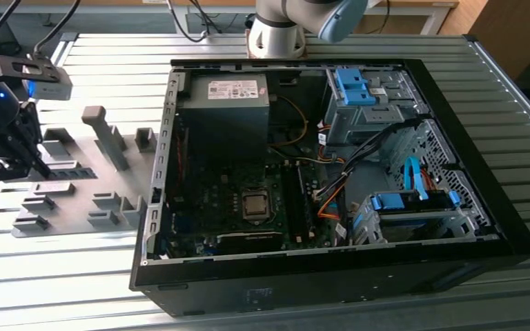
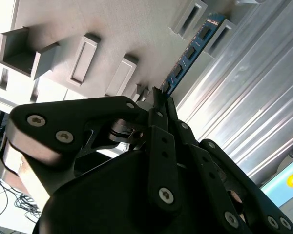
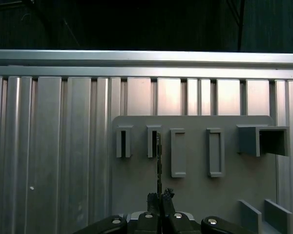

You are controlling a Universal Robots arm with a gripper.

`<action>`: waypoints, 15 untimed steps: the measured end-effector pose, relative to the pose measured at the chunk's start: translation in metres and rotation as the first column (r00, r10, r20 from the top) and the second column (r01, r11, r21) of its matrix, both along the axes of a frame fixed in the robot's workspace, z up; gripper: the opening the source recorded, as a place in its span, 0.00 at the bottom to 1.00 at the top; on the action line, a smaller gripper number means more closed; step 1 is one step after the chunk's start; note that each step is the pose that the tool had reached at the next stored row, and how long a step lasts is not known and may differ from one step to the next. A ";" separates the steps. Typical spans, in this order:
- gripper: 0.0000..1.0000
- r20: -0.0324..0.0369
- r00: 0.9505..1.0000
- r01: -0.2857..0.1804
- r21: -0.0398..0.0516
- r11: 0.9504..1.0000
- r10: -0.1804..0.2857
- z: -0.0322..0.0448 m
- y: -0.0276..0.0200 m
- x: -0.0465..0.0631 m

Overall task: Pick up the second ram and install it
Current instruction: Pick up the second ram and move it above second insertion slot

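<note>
Gripper clenched on the near end of the second ram — blue stick with dark chips, edge-on in the first wrist view. Its far end sits at a raised slot on the grey fixture plate. Plate and arm head are at the exterior view's left — the plate right beside the open PC case mid-frame.

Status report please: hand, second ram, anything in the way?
Hand shut on one end of the second ram. Ram over the grey holder plate, far end beside raised slot blocks. Computer case alongside, open.
</note>
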State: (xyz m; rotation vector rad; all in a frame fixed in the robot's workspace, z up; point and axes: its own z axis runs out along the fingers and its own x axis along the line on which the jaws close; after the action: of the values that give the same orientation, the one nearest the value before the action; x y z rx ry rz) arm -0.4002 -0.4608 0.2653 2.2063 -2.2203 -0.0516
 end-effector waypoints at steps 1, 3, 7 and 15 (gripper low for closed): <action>0.14 0.000 1.000 0.000 0.000 1.000 0.000 0.0006 0.0000 0.000; 0.14 0.000 1.000 0.000 0.000 1.000 0.000 0.0016 0.0000 0.000; 0.14 0.000 1.000 0.000 0.000 1.000 0.000 0.0033 0.0000 0.000; 0.14 0.000 1.000 0.000 0.000 1.000 0.000 0.0065 0.0000 0.000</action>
State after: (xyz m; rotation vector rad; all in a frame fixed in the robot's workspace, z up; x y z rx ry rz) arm -0.4002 -0.4608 0.2717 2.2063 -2.2204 -0.0516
